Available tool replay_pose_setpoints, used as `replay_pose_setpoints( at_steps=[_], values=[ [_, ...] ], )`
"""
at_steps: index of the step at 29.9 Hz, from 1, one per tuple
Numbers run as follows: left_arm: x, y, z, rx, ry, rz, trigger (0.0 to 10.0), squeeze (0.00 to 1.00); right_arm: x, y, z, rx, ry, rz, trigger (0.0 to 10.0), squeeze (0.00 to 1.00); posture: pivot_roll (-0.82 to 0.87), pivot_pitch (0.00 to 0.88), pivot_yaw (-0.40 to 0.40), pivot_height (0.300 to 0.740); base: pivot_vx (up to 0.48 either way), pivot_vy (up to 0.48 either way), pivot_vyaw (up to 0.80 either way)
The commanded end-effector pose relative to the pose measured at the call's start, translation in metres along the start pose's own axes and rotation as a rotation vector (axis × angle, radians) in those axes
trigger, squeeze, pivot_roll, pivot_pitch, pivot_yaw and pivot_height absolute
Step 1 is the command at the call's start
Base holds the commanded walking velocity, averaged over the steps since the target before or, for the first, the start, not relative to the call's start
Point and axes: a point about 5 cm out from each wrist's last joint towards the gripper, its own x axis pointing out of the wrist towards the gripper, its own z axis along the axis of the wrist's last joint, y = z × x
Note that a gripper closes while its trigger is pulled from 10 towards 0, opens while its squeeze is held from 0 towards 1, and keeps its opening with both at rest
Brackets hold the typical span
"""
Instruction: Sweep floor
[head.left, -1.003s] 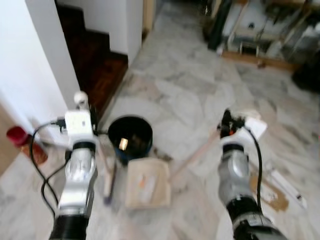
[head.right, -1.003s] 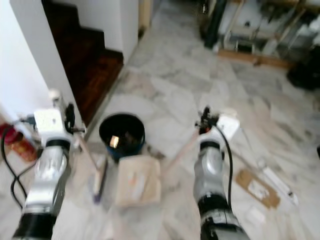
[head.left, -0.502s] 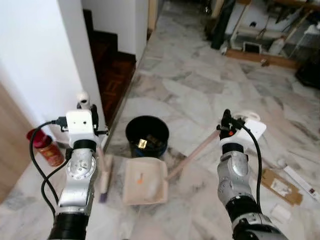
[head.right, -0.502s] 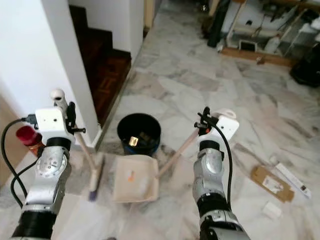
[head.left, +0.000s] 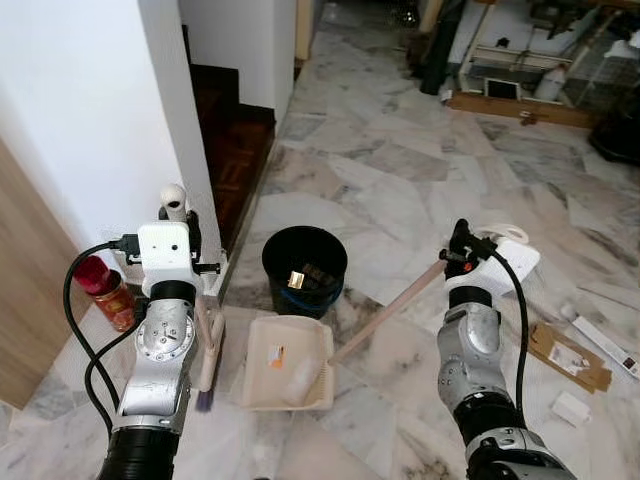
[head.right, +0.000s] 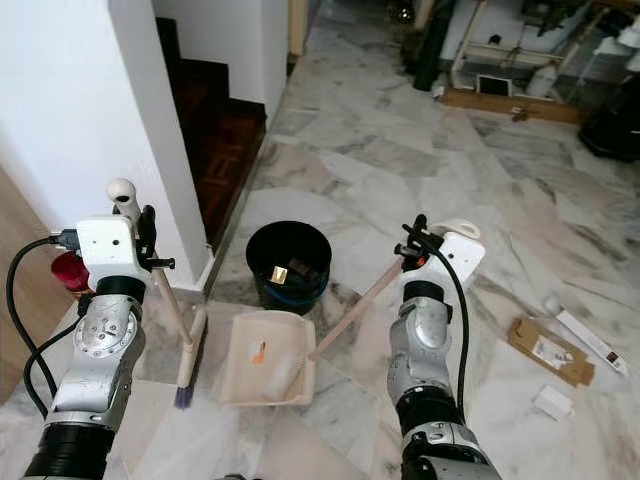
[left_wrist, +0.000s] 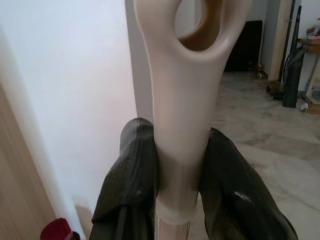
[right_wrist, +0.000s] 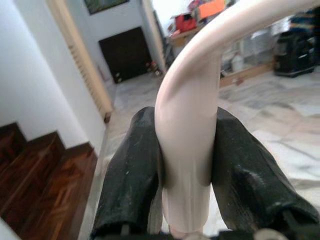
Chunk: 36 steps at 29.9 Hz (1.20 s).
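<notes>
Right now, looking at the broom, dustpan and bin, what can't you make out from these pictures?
- Bin contents: something gold glints inside, but the dark interior hides the rest in the eye views.
- Dustpan: small scraps lie in it, too small to identify.
- Broom bristles: seen from above, so I cannot tell whether they touch the floor.
- Box on the floor: label too small to read.
- Red can: the left arm's cable crosses it in the left eye view.

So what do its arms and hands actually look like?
Both arms are jointed silver cylinders with black bases. Each wrist carries a white box, with a black cable looping down. Each hand, left hand and right hand, is two long black fingers.
</notes>
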Motion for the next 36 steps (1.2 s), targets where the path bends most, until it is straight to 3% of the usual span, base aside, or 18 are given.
replay_pose_setpoints(
  at_steps=[1, 16, 30, 36],
  values=[
    [0.001, -0.001, 0.009, 0.014, -0.049, -0.012, 10.0, 0.00, 0.008, -0.001, 0.024, 0.022, -0.127, -0.038, 10.0, 0.00, 0.13, 0.086, -0.050, 0.740, 0.000, 0.000, 0.00],
    [0.001, -0.001, 0.007, 0.012, -0.041, -0.011, 10.0, 0.00, 0.018, -0.007, 0.063, 0.015, -0.277, -0.173, 10.0, 0.00, 0.13, 0.086, -0.053, 0.740, 0.000, 0.000, 0.00],
    [0.002, -0.003, 0.007, 0.004, -0.040, -0.015, 10.0, 0.00, 0.024, 0.009, 0.093, 0.056, -0.361, -0.146, 10.0, 0.00, 0.13, 0.074, -0.055, 0.740, 0.000, 0.000, 0.00],
    [0.002, -0.005, 0.005, 0.000, -0.035, -0.027, 10.0, 0.00, 0.027, 0.029, 0.093, 0.000, -0.341, -0.039, 10.0, 0.00, 0.13, 0.061, -0.054, 0.740, 0.000, 0.000, 0.00]
  ],
)
